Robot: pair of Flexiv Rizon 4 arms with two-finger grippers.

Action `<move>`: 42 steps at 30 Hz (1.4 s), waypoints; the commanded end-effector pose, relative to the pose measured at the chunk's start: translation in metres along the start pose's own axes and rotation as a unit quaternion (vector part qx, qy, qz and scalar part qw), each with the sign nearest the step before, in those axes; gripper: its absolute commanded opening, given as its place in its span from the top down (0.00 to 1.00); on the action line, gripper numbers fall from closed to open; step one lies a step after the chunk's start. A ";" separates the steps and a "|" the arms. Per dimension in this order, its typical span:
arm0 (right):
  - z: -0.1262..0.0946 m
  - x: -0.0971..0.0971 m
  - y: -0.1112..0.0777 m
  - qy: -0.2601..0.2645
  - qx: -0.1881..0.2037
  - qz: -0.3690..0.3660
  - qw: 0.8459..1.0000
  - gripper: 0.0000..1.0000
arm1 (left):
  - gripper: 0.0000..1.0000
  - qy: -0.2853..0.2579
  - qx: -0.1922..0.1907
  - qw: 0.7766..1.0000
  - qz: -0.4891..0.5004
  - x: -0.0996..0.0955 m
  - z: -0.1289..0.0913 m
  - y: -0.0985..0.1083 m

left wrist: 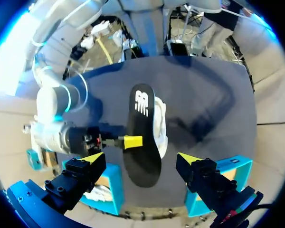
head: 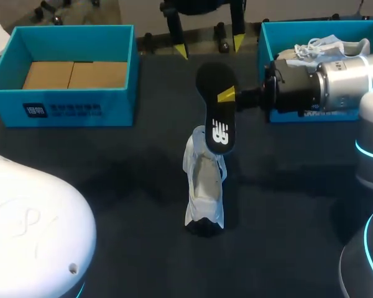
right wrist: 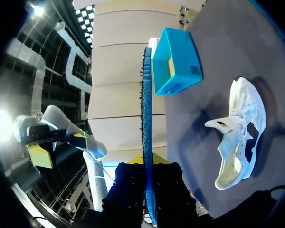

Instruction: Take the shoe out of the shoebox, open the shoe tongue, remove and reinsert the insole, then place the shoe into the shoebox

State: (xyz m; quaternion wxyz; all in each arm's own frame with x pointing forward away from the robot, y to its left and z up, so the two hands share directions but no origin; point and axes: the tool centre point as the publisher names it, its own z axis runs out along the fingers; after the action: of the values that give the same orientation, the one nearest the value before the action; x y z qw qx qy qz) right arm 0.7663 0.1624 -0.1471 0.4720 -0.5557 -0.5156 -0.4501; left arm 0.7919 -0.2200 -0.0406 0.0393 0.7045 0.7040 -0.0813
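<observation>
Head view: a white logo is printed on the black insole (head: 216,118). A dark label is carried on the front of the left box (head: 62,102), its white print too small to be read. Two blue boxes, two shoes and one insole are counted. The insole is clamped flat by the right gripper (head: 227,96), whose arm is stretched level from 3 o'clock. The shoe (head: 205,192) is laid at the centre of the table (head: 112,186), under the insole; contact cannot be told. The second shoe (head: 323,49) is kept in the right box (head: 267,37). The left gripper (head: 210,46) is hung at 12 o'clock, fingers spread, nothing held.

Left wrist view: the insole (left wrist: 147,173) is seen ahead of the spread left gripper (left wrist: 140,157), logo side shown, pinched by the right gripper (left wrist: 132,141), with the shoe (left wrist: 161,128) beyond it.

Right wrist view: the insole (right wrist: 146,109) is seen edge-on, squeezed in the right gripper (right wrist: 148,162). The shoe (right wrist: 240,133) is laid on the table beside one box (right wrist: 175,61).
</observation>
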 end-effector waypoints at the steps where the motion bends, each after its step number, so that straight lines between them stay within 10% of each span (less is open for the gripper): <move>1: 0.001 0.003 0.001 -0.007 0.003 0.002 1.000 1.00 | 0.00 0.014 -0.027 1.000 -0.006 -0.006 -0.002 -0.009; 42: 0.002 0.003 -0.006 0.000 -0.009 -0.002 1.000 1.00 | 0.00 0.038 -0.039 0.998 0.021 -0.032 -0.003 -0.010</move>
State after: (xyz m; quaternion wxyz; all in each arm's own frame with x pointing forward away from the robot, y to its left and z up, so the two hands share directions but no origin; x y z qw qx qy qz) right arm 0.7615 0.1633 -0.1441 0.4670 -0.5586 -0.5122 -0.4556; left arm 0.7837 -0.2511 -0.0314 0.0416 0.7198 0.6923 -0.0291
